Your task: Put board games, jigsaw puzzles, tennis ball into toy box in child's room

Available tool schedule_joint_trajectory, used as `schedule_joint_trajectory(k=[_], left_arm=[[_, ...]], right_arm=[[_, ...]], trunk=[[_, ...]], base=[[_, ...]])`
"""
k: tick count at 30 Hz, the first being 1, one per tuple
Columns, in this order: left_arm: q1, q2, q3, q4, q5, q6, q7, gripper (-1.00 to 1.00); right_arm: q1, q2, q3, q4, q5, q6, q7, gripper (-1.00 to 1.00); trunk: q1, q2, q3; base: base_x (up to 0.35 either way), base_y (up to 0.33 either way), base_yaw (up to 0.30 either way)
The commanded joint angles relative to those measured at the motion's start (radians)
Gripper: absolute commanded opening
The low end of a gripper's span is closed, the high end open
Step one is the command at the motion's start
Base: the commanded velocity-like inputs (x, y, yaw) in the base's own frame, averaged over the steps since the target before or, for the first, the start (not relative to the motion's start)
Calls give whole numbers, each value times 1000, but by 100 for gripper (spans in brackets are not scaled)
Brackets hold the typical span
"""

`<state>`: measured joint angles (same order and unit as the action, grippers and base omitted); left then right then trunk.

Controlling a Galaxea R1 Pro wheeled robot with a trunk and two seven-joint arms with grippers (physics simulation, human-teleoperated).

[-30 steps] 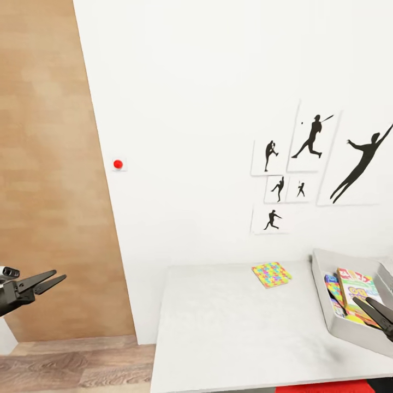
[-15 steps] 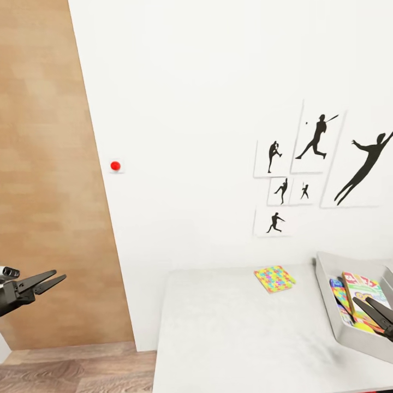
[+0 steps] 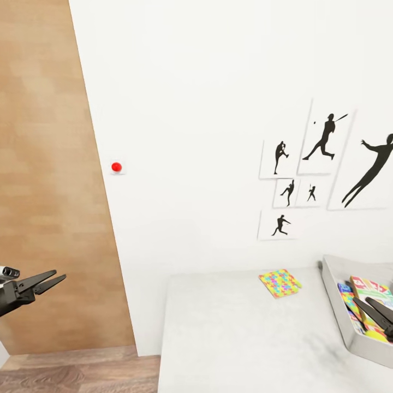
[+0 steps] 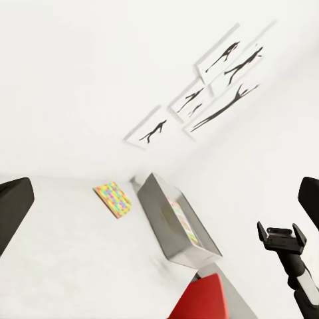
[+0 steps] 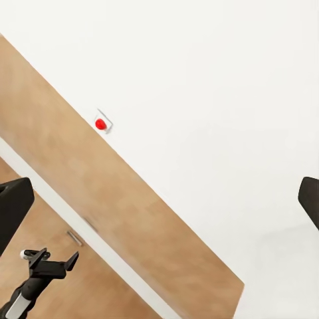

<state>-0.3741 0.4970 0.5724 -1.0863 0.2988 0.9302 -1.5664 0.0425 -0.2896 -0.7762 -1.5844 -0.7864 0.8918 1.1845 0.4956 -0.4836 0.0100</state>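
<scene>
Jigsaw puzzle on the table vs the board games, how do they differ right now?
The jigsaw puzzle lies flat on the bare table, outside the toy box; the board games sit inside it, leaning on edge. The puzzle is smaller, a plain mosaic; the games carry lettering. Both are flat and multicoloured.

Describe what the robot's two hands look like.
The left hand has two long, flat, matte black fingers tapering to points, on a dark block with a small silver-grey cylinder beside it. The right hand shows the same slim black tapered fingers. Seen from the left wrist, the right hand sits on a black-and-pale-grey wrist segment. No cables or markings visible.
</scene>
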Motion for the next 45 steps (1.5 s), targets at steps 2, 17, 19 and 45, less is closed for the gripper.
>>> schedule_joint_trajectory(k=[2,17,19,45], left_arm=[[0,0,0,0,-1,11,-4,100],[0,0,0,0,-1,10,-4,100],[0,0,0,0,-1,10,-4,100],[0,0,1,0,-1,10,-4,100]], right_arm=[[0,0,0,0,-4,6,0,100],[0,0,0,0,-4,6,0,100],[0,0,0,0,-4,6,0,100],[0,2,0,0,-4,5,-1,100]], trunk=[[0,0,0],[0,0,0],[0,0,0],[0,0,0]], base=[[89,35,0],[88,23,0],[111,1,0],[55,0,0]])
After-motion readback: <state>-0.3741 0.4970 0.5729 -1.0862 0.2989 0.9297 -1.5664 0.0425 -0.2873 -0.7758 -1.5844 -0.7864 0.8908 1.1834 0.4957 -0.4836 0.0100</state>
